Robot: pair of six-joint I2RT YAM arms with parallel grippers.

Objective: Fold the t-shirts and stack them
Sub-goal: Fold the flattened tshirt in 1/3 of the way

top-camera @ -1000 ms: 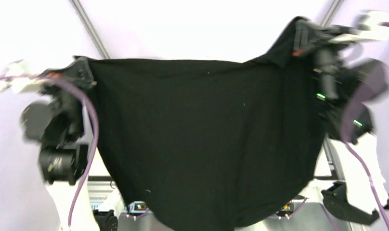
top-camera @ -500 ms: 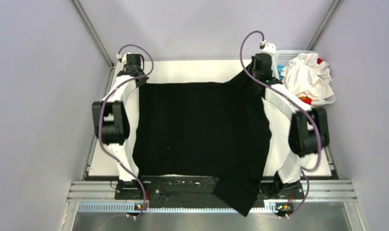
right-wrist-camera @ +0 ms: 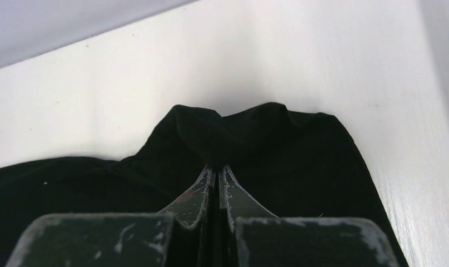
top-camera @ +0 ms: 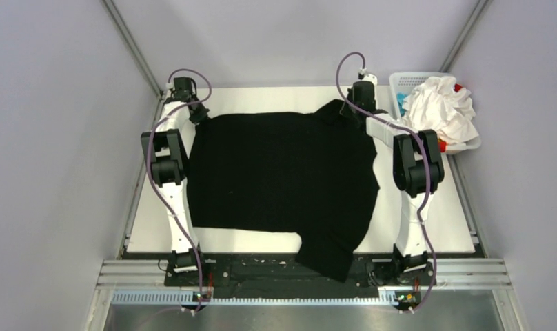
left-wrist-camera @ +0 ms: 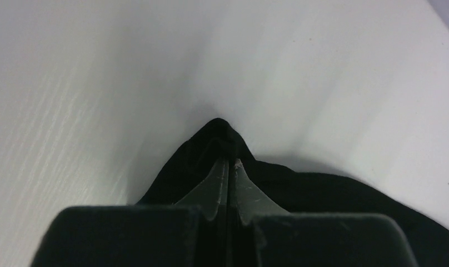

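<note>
The large black t-shirt [top-camera: 282, 172] lies spread on the white table, one part hanging over the near edge. My left gripper [top-camera: 198, 116] is shut on its far left corner, seen as a black peak [left-wrist-camera: 219, 136] in the left wrist view. My right gripper [top-camera: 351, 110] is shut on its far right corner [right-wrist-camera: 250, 133]. Both grippers are low at the table's far side. White t-shirts [top-camera: 441, 107] with bits of red and blue cloth are heaped in the basket at the far right.
A white lattice basket [top-camera: 402, 77] stands at the far right corner. Grey walls close in on the left, right and back. The metal rail [top-camera: 276, 276] runs along the near edge with both arm bases on it.
Both arms came down from holding the shirt up before the camera. They then stretched farther back and drew the shirt away from the near edge, so less hangs over it.
</note>
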